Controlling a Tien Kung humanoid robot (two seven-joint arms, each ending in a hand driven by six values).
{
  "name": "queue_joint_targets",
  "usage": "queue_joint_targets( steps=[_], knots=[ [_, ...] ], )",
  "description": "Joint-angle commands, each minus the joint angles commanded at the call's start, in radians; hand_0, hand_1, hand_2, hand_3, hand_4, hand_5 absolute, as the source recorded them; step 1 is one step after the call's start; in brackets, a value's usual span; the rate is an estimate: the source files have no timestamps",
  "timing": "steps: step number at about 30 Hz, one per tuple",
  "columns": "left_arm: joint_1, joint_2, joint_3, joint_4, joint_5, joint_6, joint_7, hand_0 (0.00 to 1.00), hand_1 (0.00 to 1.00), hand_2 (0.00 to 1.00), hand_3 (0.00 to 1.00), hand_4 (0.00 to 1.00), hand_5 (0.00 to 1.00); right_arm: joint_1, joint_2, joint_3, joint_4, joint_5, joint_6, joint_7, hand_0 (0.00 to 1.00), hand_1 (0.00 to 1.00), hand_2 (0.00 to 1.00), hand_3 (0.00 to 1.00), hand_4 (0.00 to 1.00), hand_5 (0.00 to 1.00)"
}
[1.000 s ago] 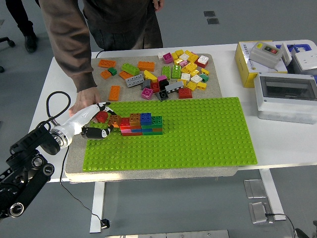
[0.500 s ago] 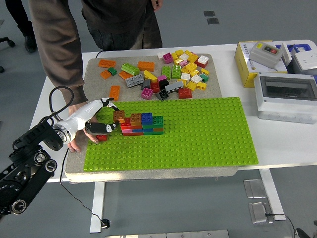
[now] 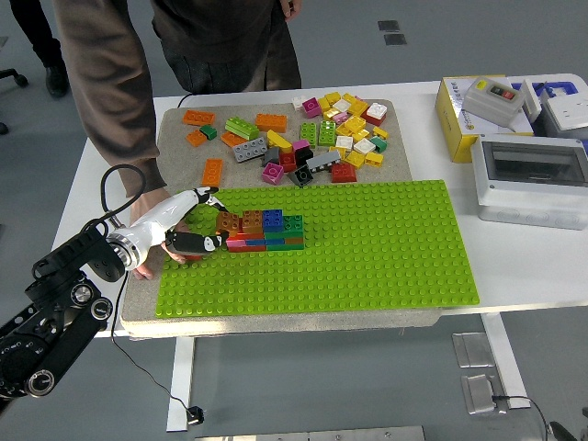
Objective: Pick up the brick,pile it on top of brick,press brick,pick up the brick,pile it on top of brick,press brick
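At the left end of the green baseplate [image 3: 367,243] the robot's left hand [image 3: 188,225] has its fingers curled around the near end of the stacked bricks [image 3: 264,230], thumb below and index reaching over the top; it seems to grip or press an orange-brown brick [image 3: 227,221] sitting on the stack's left edge, though whether it truly holds the piece I cannot tell for sure. A person's hand [image 3: 147,266] lies on the mat [image 3: 175,138] just behind the robot's wrist, partly hidden. Loose bricks [image 3: 335,129] are scattered close together at the far side. The risk, I judge, is an off-centre press: if the studs are not lined up, the brick could tilt or pop off, or the push could shift the baseplate toward the person's hand
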Motion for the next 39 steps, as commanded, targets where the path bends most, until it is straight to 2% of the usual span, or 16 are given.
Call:
queue_joint_targets(
  steps=[21, 31, 39],
  knots=[
    [-0.010, -0.007, 0.019, 0.049, -0.034, 0.018, -0.021, 0.990, 0.978, 0.970, 0.538, 0.677, 0.254, 0.001, 0.001, -0.010, 0.000, -0.003, 0.002, 0.000, 0.731, 0.698, 0.697, 0.781, 0.628, 0.998],
    [-0.013, -0.009, 0.022, 0.054, -0.040, 0.027, -0.035, 0.990, 0.976, 0.969, 0.541, 0.674, 0.256, 0.002, 0.001, -0.012, 0.000, -0.002, 0.001, 0.002, 0.731, 0.698, 0.697, 0.781, 0.628, 0.998],
    [-0.013, -0.010, 0.016, 0.071, -0.074, 0.042, -0.065, 0.989, 0.974, 0.967, 0.540, 0.678, 0.260, 0.001, 0.001, -0.015, 0.000, -0.001, 0.001, 0.004, 0.731, 0.698, 0.697, 0.781, 0.628, 0.998]
  ],
)
